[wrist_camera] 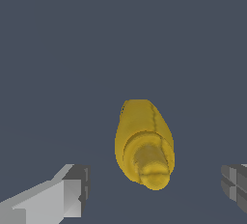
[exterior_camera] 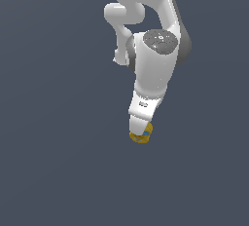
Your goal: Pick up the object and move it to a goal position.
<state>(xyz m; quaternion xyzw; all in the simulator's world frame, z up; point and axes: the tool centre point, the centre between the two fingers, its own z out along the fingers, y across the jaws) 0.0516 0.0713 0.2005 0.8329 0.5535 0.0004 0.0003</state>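
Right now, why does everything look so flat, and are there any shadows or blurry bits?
Exterior view: even, flat light on a plain grey ground, with no shadow under the arm or the mustard bottle, which is mostly hidden. Wrist view: the bottle looks stretched and blocky-edged, with soft shading; the open tool shows jagged pixel edges, not blur.

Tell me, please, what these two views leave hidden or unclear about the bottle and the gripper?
- Exterior view: the gripper covers most of the mustard-yellow bottle; the fingers are hidden.
- Wrist view: the fingers behind the tips are cut off by the edges.
- Wrist view: the bottle's blue label is out of sight.
- Neither view shows any goal marker.
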